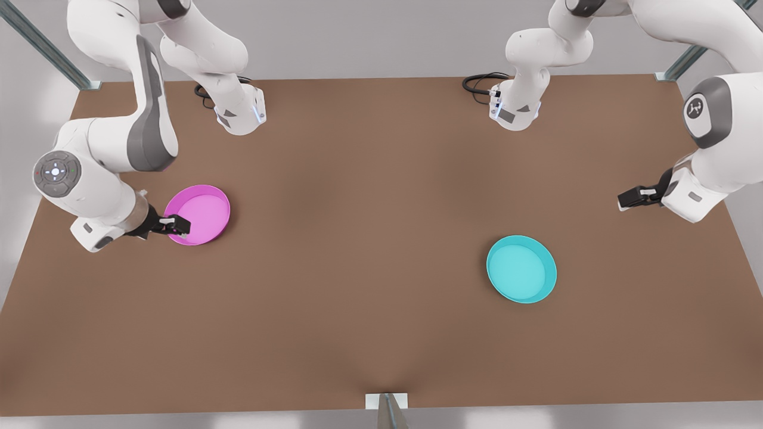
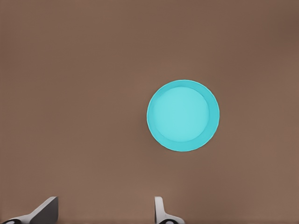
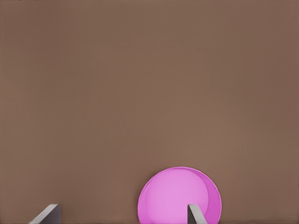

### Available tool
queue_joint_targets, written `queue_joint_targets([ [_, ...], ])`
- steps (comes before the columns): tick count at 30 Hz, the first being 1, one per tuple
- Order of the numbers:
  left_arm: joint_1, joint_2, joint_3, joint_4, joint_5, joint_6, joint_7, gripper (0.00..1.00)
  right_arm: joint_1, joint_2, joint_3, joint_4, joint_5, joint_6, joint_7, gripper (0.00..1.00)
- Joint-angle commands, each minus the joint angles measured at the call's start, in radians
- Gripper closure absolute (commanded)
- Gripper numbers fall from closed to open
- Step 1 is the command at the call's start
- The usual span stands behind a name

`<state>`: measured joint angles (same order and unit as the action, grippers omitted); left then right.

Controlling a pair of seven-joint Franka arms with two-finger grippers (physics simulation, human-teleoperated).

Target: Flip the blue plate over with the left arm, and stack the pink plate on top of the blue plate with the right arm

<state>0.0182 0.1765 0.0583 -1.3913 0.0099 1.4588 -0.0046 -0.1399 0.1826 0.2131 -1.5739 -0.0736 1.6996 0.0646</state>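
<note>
The blue plate (image 1: 521, 269) lies open side up on the brown table, toward the front view's right. My left gripper (image 1: 624, 199) hovers open beyond it near the table's right edge, well apart from it. In the left wrist view the blue plate (image 2: 182, 115) sits ahead of the open left gripper (image 2: 105, 205). The pink plate (image 1: 202, 211) lies open side up at the front view's left. My right gripper (image 1: 180, 229) is open at its rim. In the right wrist view one finger (image 3: 195, 213) overlaps the pink plate (image 3: 173, 198); the right gripper (image 3: 121, 210) holds nothing.
Both arm bases (image 1: 241, 113) (image 1: 515, 107) stand at the back of the table with black cables beside them. A small metal post (image 1: 386, 408) sits at the front edge. A wide stretch of bare table (image 1: 357, 238) separates the two plates.
</note>
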Motion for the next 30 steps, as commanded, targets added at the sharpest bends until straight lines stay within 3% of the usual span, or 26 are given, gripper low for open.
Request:
queue_joint_targets([
  [1,0.0,0.0,0.0,0.0,0.001,0.0,0.0,0.0,0.002,0.0,0.0,0.0,0.0,0.0,0.0,0.0],
  [3,0.002,0.021,0.0,0.0,-0.001,0.003,0.0,0.0,0.003,0.0,0.0,0.008,0.0,-0.008,0.004,0.0],
  [6,0.097,0.228,0.003,-0.005,-0.176,0.116,0.193,0.0,-0.01,0.005,0.0,0.012,0.011,-0.017,0.001,0.0],
  [9,0.071,0.351,-0.008,-0.135,-0.294,0.477,0.278,0.0,-0.007,0.024,0.0,0.014,0.021,-0.025,-0.006,0.0],
  [12,0.049,0.414,-0.024,-0.218,-0.387,0.661,0.279,0.0,-0.012,0.024,0.0,0.015,0.02,-0.04,-0.072,0.0],
  [25,0.095,0.528,-0.032,-0.224,-0.429,0.666,0.417,0.0,-0.009,0.124,0.0,0.031,-0.006,-0.087,-0.159,0.0],
  [28,0.097,0.544,-0.034,-0.225,-0.427,0.657,0.451,0.0,-0.078,0.12,0.002,-0.076,0.021,-0.072,-0.155,0.0],
  [30,0.097,0.548,-0.034,-0.235,-0.427,0.646,0.462,0.0,-0.133,-0.038,0.002,-0.305,0.04,0.026,-0.155,0.0],
])
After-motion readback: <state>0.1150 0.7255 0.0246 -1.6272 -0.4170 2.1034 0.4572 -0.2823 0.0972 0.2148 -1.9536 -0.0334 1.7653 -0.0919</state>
